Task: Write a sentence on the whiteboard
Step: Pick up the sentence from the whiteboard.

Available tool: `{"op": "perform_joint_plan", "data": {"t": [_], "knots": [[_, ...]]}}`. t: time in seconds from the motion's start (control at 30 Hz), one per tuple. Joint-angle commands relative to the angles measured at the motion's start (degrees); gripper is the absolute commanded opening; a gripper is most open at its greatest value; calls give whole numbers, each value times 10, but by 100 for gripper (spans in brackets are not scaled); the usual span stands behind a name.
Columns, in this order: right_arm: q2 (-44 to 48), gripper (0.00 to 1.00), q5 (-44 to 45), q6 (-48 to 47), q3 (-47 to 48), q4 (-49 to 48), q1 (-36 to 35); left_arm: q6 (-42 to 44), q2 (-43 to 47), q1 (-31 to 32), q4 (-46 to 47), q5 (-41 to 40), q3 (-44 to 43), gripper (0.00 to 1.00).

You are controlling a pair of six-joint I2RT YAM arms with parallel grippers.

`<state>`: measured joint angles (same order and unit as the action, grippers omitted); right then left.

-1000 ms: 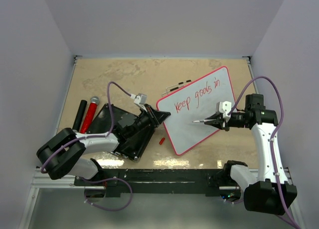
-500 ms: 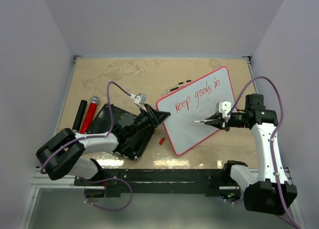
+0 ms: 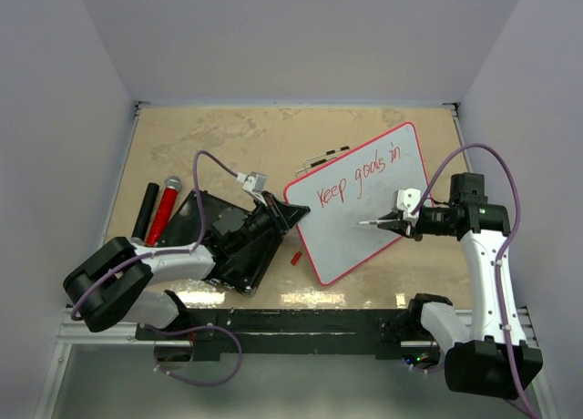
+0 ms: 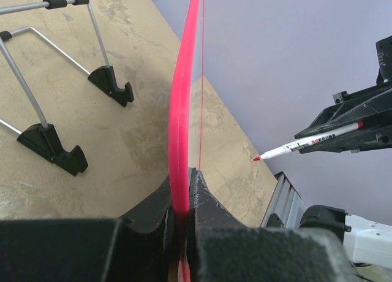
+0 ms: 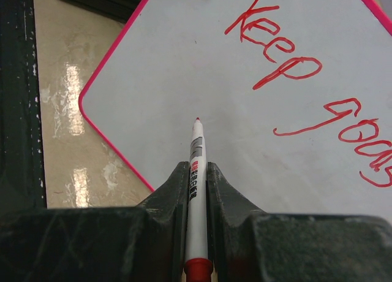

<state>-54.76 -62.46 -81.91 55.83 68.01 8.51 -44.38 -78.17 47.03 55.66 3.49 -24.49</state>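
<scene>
**Marker tip held under "Keep goals in"**

We see the whiteboard held at an angle above the right half of the table, with its far-left corner toward the left arm. The left hand is closed tight on the board's red rim at that corner, and the wrist view shows the rim edge-on, pinched between both fingers. The sentence runs in red along the upper part of the board and reads "Keep goals in" on one line.

The right hand is clamped shut around a white marker with a red tip. The marker points at the blank area below the word "Keep". From the left wrist view the tip seems to sit just off the surface, though we cannot be sure.

A wire stand with black feet lies beyond the board's far edge. A small red cap rests on the table just beside the board's near-left rim. A black ribbed slab lies under the left arm.
</scene>
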Motion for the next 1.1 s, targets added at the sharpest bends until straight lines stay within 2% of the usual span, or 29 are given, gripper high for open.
{"op": "perform_joint_plan", "data": {"t": [0.0,0.6,0.8,0.9,0.93,1.07], "knots": [[8,0,-2,0,16,-5,-3,35,14,3,-13,23,8,0],[18,0,16,20,43,-8,-3,29,46,2,-29,26,19,0],[30,0,-20,118,67,-71,-2,38,63,3,-57,15,20,0],[22,0,-28,204,88,-118,-2,44,67,2,-64,13,19,0],[16,0,-30,273,101,-161,-2,48,67,2,-67,12,16,0],[0,0,-63,364,135,-206,-2,66,71,2,-78,7,11,0]]}}
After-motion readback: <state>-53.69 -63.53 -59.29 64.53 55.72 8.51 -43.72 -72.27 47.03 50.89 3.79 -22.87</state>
